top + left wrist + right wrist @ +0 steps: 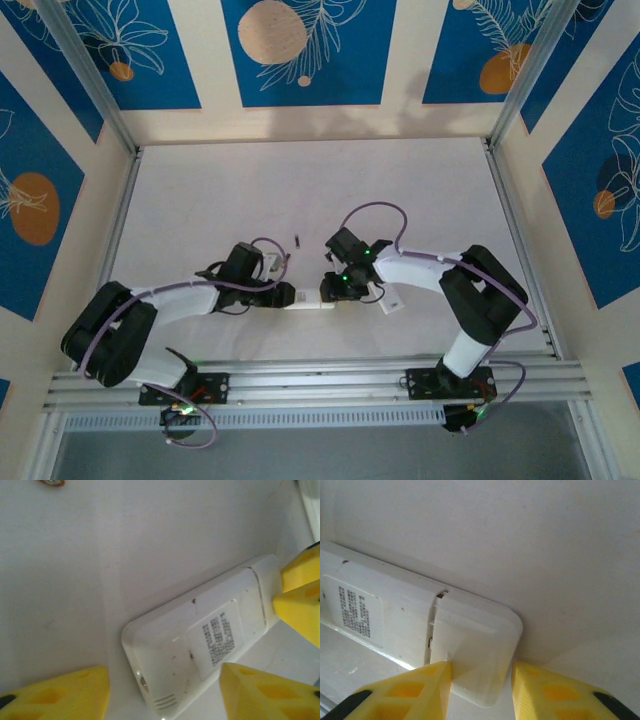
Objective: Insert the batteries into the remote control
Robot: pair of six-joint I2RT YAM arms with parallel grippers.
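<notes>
The white remote control (308, 301) lies face down on the table between my two grippers, its printed label up (218, 639). My left gripper (162, 675) stands open astride its rounded end, with a clear gap on each side. My right gripper (481, 667) is part open around the other end, at the battery cover (470, 640). One finger presses on the cover and the other sits against the remote's edge. A thin seam shows where the cover meets the body. One small dark battery (297, 240) lies on the table behind the grippers.
A small white piece (392, 302) lies beside the right arm. Aluminium rails (320, 378) run along the near edge, and patterned walls enclose the white table (300, 190). My right gripper's yellow fingers (300, 592) show at the remote's far end in the left wrist view.
</notes>
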